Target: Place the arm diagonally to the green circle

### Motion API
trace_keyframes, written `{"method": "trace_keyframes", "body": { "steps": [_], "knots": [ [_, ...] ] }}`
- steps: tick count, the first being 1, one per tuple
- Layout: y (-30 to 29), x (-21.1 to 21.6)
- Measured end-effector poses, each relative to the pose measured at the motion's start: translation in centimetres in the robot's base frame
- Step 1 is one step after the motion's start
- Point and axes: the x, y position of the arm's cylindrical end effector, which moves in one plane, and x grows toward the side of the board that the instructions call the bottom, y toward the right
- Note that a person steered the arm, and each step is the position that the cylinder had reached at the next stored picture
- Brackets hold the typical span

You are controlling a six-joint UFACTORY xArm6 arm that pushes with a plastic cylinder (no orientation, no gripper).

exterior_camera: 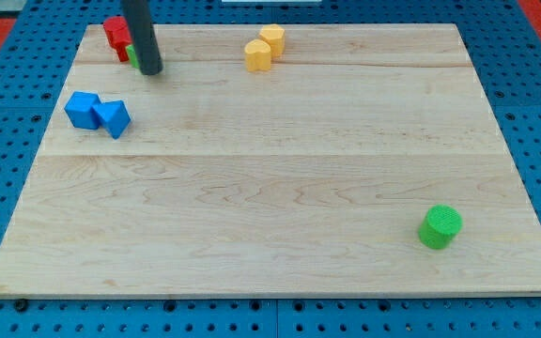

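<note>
Green circle (440,226) bottom right, well apart from my tip (152,70).

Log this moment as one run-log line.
tip: top left, beside small green block | green circle: bottom right, far from tip | blue blocks: left | yellow blocks: top

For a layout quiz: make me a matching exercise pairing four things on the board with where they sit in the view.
Things:
1. green circle
2. blue blocks
3. yellow blocks
4. my tip

Places:
A. top edge, near the middle
B. bottom right
C. top left, against the small green block, with the red block just beyond it
D. left side, below the red block

Pairs: 1-B, 2-D, 3-A, 4-C
</note>
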Motion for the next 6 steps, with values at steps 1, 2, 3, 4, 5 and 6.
{"method": "trace_keyframes", "body": {
  "steps": [1,2,3,4,5,6],
  "knots": [
    [-0.5,0.5],
    [1.9,2.5],
    [7.1,4.9],
    [9.7,6.1],
    [12.8,6.7],
    [21.7,9.4]
  ]
}}
